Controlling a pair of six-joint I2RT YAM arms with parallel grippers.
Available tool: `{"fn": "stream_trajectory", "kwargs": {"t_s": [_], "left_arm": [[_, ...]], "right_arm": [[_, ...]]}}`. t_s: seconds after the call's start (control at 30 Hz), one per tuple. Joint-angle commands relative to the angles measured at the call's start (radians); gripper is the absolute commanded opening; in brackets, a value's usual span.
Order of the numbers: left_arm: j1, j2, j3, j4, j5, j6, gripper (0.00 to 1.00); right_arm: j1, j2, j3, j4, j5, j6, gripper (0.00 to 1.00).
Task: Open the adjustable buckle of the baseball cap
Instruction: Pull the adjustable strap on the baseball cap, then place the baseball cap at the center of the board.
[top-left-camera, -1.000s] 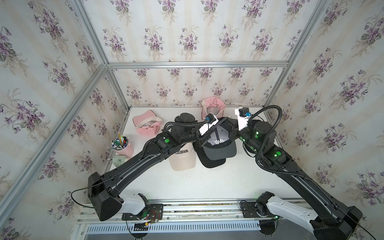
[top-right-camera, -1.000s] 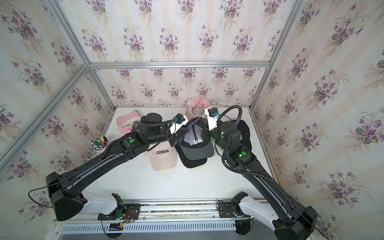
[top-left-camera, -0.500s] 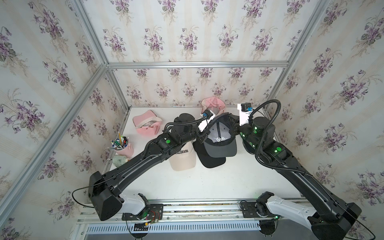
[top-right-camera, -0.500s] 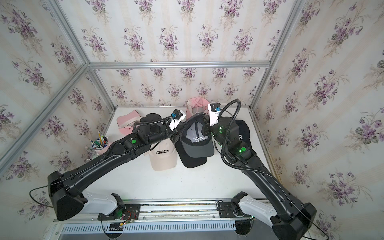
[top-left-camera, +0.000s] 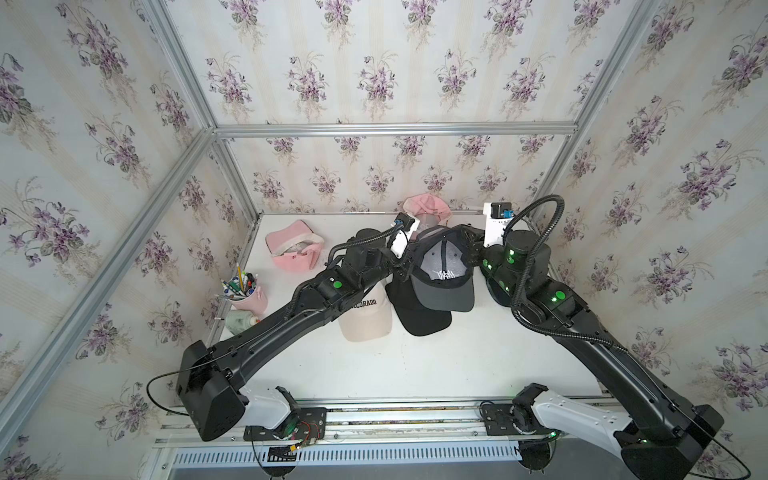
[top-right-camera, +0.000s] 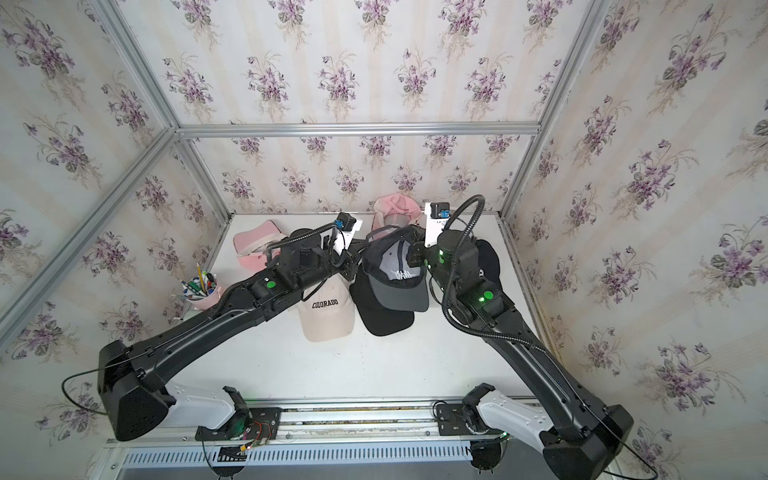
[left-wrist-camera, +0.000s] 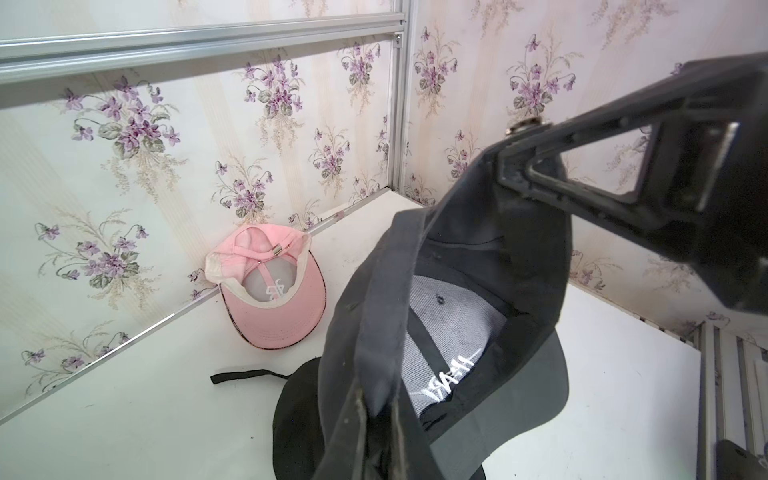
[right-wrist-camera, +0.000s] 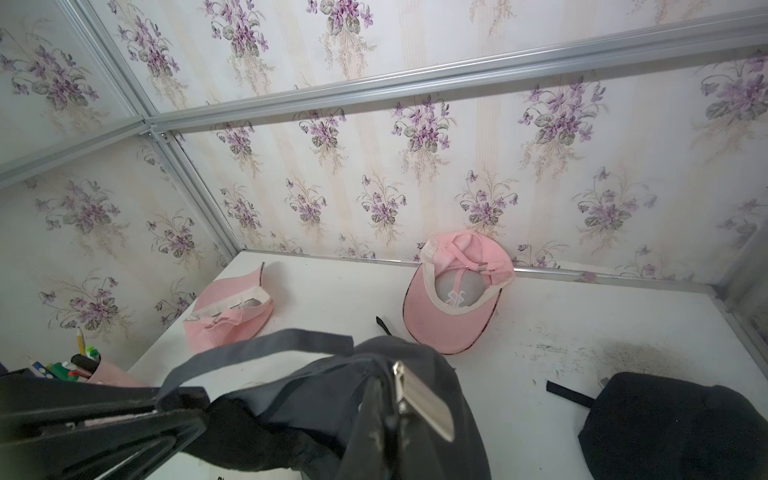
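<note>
Held up off the white tabletop, toward twelve o'clock of its centre: dark grey fabric baseball cap with white embroidery. Clamped at its three o'clock by the right gripper, just beside the silver metal buckle. At nine o'clock, the left gripper, slightly open and opening around the grey webbing strap. Probably midway: strap looped slack, cannot tell whether free of the buckle. Left to do: drawing it clear.

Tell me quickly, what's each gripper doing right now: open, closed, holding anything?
Left gripper: jaws slightly open and opening around the strap of the grey cap.
Right gripper: jaws closed on the grey cap beside its buckle.
</note>
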Motion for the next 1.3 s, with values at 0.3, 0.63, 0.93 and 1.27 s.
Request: {"fn": "stream_trajectory", "kwargs": {"t_s": [0.3, 0.63, 0.93, 1.27], "left_arm": [[0.007, -0.015, 0.042, -0.001, -0.037, -0.027, 0.64], [-0.088, -0.042, 0.035, -0.065, -0.038, 0.043, 0.72], [-0.196, 0.069, -0.023, 0.107, -0.07, 0.036, 0.73], [-0.202, 0.242, 0.004, 0.287, -0.107, 0.024, 0.74]], "right_arm": [[-0.008, 0.044, 0.066, 0.01, 0.06, 0.109, 0.0], [-0.008, 0.148, 0.166, 0.047, 0.171, 0.225, 0.0], [-0.006, 0.226, 0.247, 0.092, 0.209, 0.329, 0.0], [-0.005, 0.248, 0.283, 0.032, 0.272, 0.429, 0.0]]}}
